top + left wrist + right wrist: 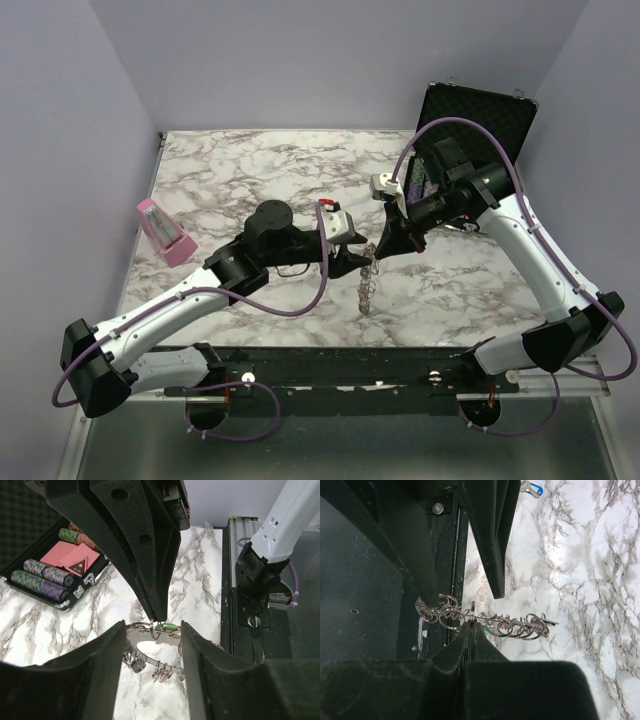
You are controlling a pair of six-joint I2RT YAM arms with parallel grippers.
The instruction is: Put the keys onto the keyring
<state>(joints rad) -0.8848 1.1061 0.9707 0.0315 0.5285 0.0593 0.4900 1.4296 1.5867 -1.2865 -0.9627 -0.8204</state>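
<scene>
The keyring [367, 285] is hanging in the air over the marble bench [250, 165], and it is looking like a bumpy silver chain with lots of little loops

The left tool [152, 630] is reaching in from the left of the keyring. Its two black fingers [75, 680] are standing partly apart, one on each side of the keyring, so the keyring is sitting between them. The keyring's edges are coming right up to both fingers, but I cannot tell if the fingers are squeezing it or only sitting beside it

The right tool [471, 629] is coming in from the other side of the keyring. Its tips are pinched tight together right at the keyring's rim, and they are pinching a tiny green key [167, 626] by a thin little loop. The green head is peeking out just beside the tips and is touching the keyring

A blue key [532, 488] is lying flat on the bench, well apart from the keyring

An open black case [478, 118] is sitting behind the keyring, off to the right. Striped poker chips [40, 577] and red cards [67, 560] are lying inside it

A pink thing [160, 232] is sitting far off to the left of the keyring
</scene>
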